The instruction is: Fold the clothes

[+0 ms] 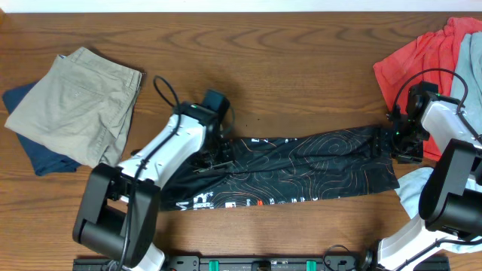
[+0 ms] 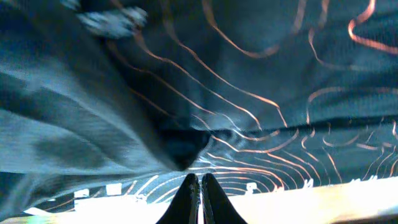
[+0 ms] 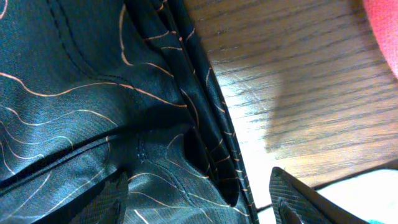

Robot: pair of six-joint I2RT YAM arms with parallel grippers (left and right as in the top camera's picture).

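The black jersey (image 1: 301, 169) with thin orange contour lines lies as a long folded strip across the middle of the table. My left gripper (image 1: 216, 156) is over its left part. In the left wrist view its fingers (image 2: 199, 185) are shut, with a pucker of jersey fabric (image 2: 249, 81) drawn to their tips. My right gripper (image 1: 397, 141) is at the strip's right end. In the right wrist view its fingers (image 3: 202, 202) are open and straddle the jersey's folded edge (image 3: 93, 81), one over the cloth, one over bare wood.
Khaki shorts (image 1: 75, 102) lie on a navy garment (image 1: 41, 158) at the far left. A red shirt (image 1: 422, 56) and a pale blue garment (image 1: 471, 60) lie at the far right, another pale blue piece (image 1: 410, 192) by the right arm's base.
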